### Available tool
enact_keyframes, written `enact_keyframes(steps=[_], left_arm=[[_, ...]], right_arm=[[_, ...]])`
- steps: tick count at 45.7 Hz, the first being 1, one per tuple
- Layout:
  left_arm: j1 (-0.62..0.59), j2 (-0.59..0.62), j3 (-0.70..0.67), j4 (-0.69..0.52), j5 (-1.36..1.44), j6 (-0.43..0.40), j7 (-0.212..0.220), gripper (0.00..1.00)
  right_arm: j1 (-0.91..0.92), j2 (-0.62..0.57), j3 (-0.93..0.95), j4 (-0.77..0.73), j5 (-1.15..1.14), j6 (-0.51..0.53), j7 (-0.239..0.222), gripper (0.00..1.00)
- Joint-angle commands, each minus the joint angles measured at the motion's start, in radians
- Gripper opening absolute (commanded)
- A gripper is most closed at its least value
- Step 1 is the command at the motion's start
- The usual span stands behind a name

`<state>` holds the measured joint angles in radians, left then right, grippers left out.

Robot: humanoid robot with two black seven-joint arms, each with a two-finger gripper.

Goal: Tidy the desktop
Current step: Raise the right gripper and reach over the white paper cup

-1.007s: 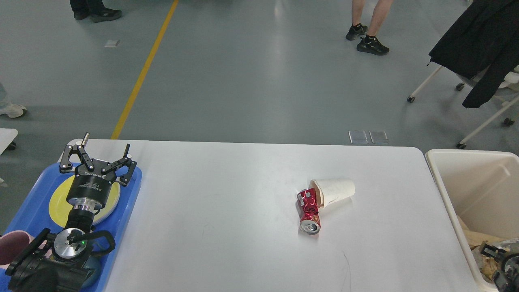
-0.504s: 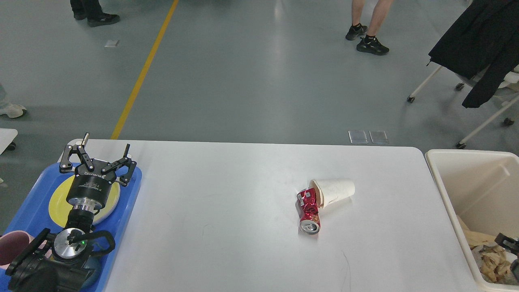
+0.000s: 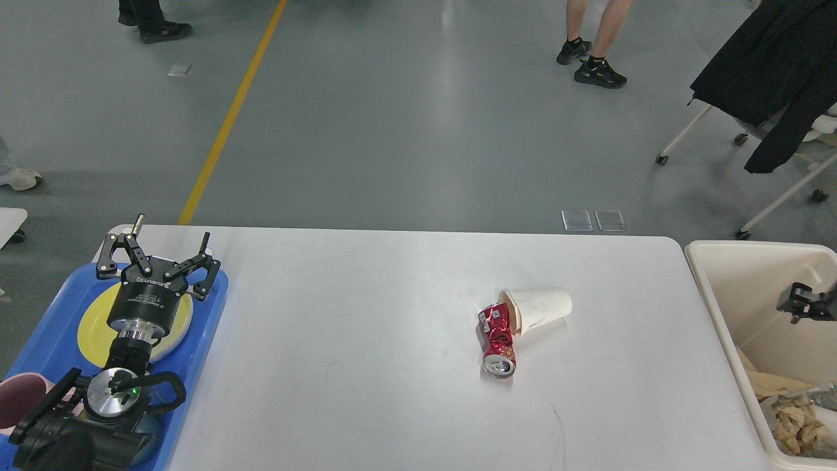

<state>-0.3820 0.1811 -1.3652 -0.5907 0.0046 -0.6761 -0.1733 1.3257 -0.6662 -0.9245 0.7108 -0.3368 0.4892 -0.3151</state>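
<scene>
**Can and cup lie on the desktop, both my arms off to the sides**

Filling most of the lower view, the desktop (image 3: 366, 366) is a wide white slab with rounded corners, and I take it as my landmark for everything else. Off its right edge stands a cream bin (image 3: 719, 307) holding crumpled paper scraps in its near end. On its left end sits a blue tray (image 3: 46, 327), and a yellow plate (image 3: 91, 327) lies in that tray. A dark pink cup shows at the tray's near corner, cut by the view's edge.

My left gripper (image 3: 169, 247) hangs above the far end of the tray, over the plate, with its two fingers spread wide and nothing between them. My right gripper (image 3: 799, 302) pokes in from the right edge of the view, over the bin and clear of the desktop; only a small dark piece of it shows, so I cannot tell how its fingers stand.

Right of the desktop's middle, a white paper cup (image 3: 539, 309) lies on its side with its mouth turned left. A crushed red can (image 3: 498, 340) lies touching the cup's rim, its top end pointing toward me.
</scene>
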Motion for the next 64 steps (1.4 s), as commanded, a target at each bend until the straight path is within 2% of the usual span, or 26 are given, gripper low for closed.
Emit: enact_keyframes(steps=[1, 7, 16, 28, 31, 37, 40, 46, 58, 64], left_arm=[[0.000, 0.000, 0.000, 0.000, 0.000, 0.000, 0.000, 0.97], [0.000, 0.000, 0.000, 0.000, 0.000, 0.000, 0.000, 0.97], [0.000, 0.000, 0.000, 0.000, 0.000, 0.000, 0.000, 0.97], [0.000, 0.001, 0.000, 0.000, 0.000, 0.001, 0.000, 0.97], [0.000, 0.000, 0.000, 0.000, 0.000, 0.001, 0.000, 0.97], [0.000, 0.001, 0.000, 0.000, 0.000, 0.001, 0.000, 0.97], [0.000, 0.000, 0.000, 0.000, 0.000, 0.003, 0.000, 0.97], [0.000, 0.000, 0.000, 0.000, 0.000, 0.003, 0.000, 0.97], [0.000, 0.000, 0.000, -0.001, 0.000, 0.001, 0.000, 0.97], [0.000, 0.000, 0.000, 0.000, 0.000, 0.001, 0.000, 0.97]], right_arm=[[0.182, 0.026, -0.083, 0.154, -0.008, 0.086, -0.013, 1.00], [0.371, 0.074, -0.145, 0.350, -0.005, 0.157, -0.013, 1.00], [0.654, 0.191, -0.183, 0.671, 0.050, 0.163, -0.010, 1.00], [0.900, 0.299, -0.212, 0.880, 0.291, 0.147, 0.004, 1.00], [0.946, 0.362, -0.240, 0.895, 0.364, 0.147, 0.028, 1.00], [1.001, 0.482, -0.292, 0.901, 0.410, 0.138, 0.161, 1.00], [1.011, 0.520, -0.313, 0.901, 0.426, 0.118, 0.194, 1.00], [1.001, 0.542, -0.329, 0.901, 0.521, 0.055, 0.189, 0.97], [0.951, 0.510, -0.335, 0.888, 0.616, 0.051, 0.172, 0.98], [0.839, 0.485, -0.317, 0.810, 0.801, 0.020, 0.114, 0.99]])
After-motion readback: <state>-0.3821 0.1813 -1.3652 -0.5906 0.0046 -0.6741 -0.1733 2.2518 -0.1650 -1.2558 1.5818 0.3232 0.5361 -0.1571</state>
